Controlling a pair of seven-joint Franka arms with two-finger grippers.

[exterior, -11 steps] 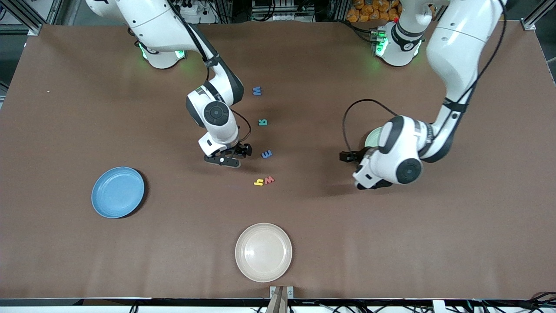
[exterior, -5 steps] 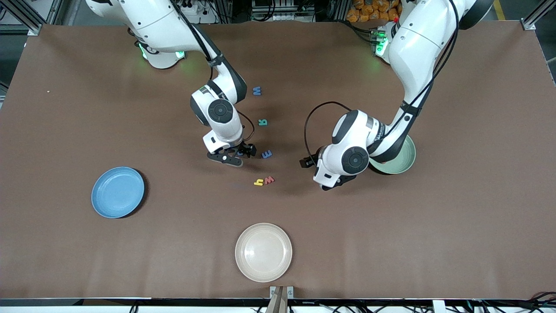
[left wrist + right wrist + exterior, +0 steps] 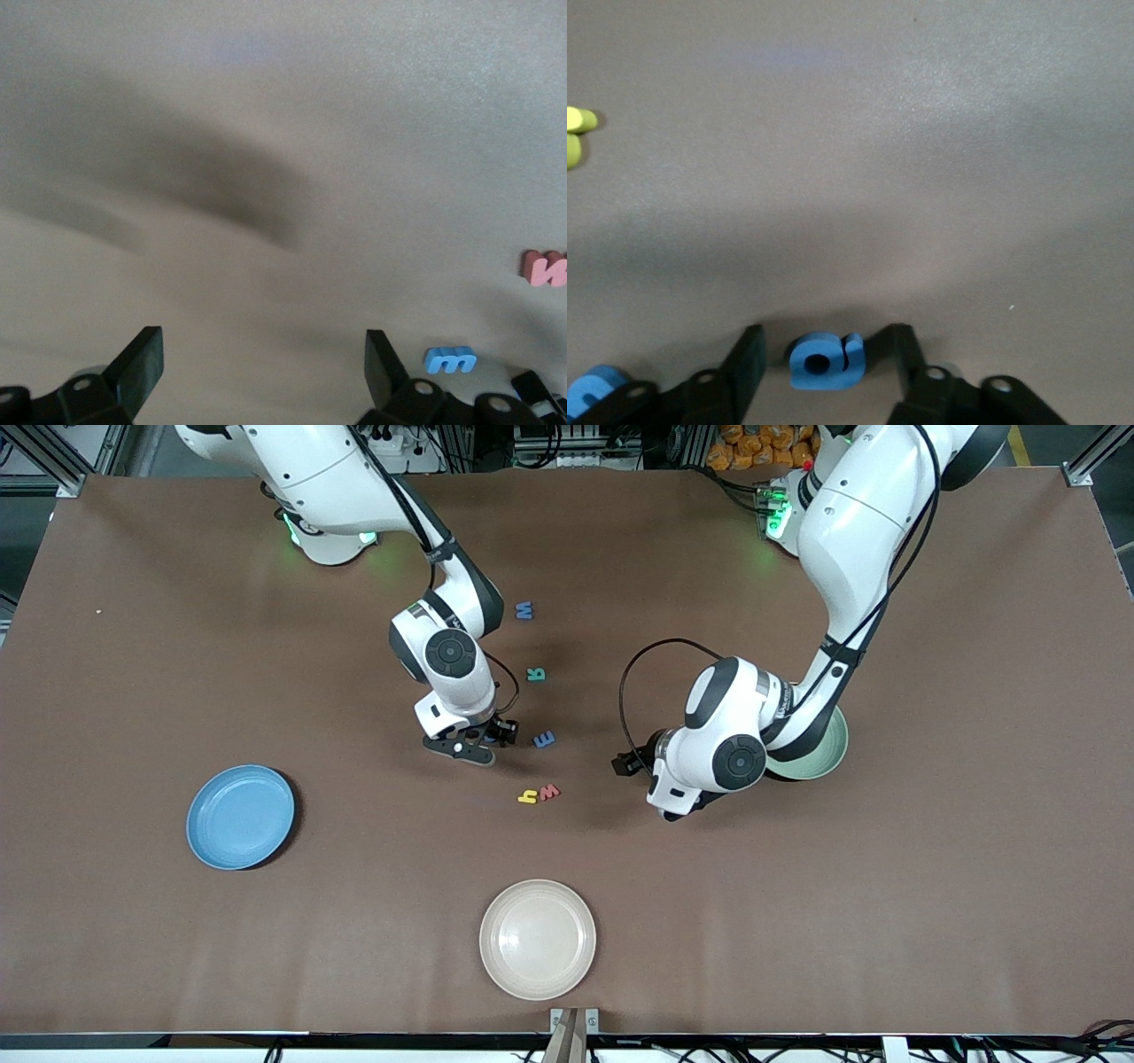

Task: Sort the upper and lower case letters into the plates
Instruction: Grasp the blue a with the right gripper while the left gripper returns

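Plates: blue (image 3: 240, 817), mint (image 3: 813, 749), cream (image 3: 537, 939). Letters: six.

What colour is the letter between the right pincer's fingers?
Blue letter, clearest in the right wrist view.

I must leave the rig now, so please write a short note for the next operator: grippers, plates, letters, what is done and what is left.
Right gripper: down at the table, open, jaws on either side of a small blue letter, not clamped yet.
Left gripper: open, holds nothing, over bare table beside the green plate.
Blue plate: toward the right arm's end, no letters in it.
Loose letters mid-table: blue M, teal letter, blue m, yellow h, red w.
Done: no letter seen in either plate.
Left: sort all six.
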